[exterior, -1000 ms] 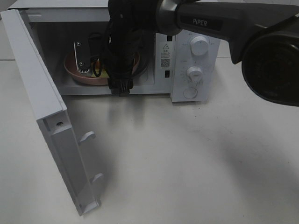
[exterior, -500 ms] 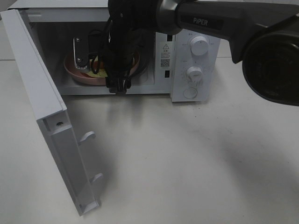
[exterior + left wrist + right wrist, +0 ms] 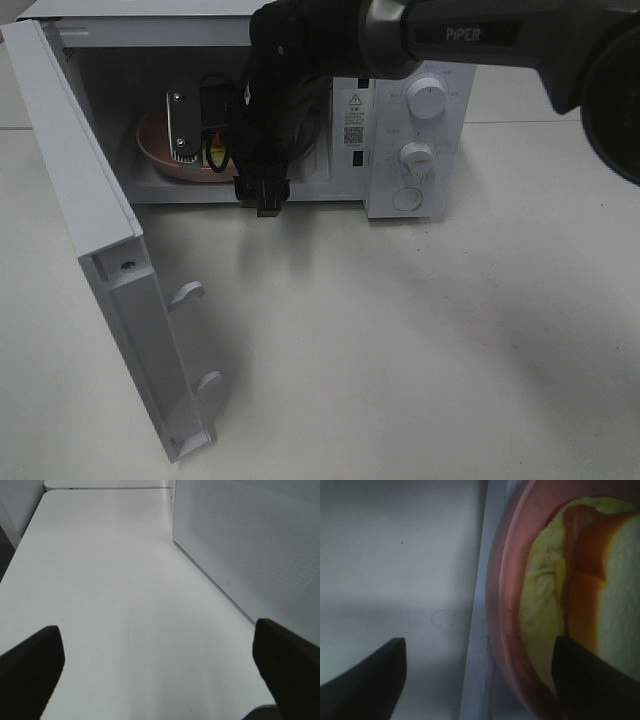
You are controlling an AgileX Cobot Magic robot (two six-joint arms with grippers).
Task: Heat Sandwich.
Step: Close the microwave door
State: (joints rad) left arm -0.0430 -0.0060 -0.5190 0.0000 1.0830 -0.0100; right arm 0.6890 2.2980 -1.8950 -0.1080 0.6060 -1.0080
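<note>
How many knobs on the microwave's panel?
2: upper knob, lower knob directly below it. The arm covers the panel's top edge, so another may be hidden.

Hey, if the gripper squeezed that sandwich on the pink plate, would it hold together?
Probably not well. The sandwich looks like soft white bread, so it would likely squash. Its lettuce and orange filling stick out at the edge, so they may slide out.

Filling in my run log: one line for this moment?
sandwich on plate inside microwave | door open | right gripper open at plate rim | left gripper open above table
</note>
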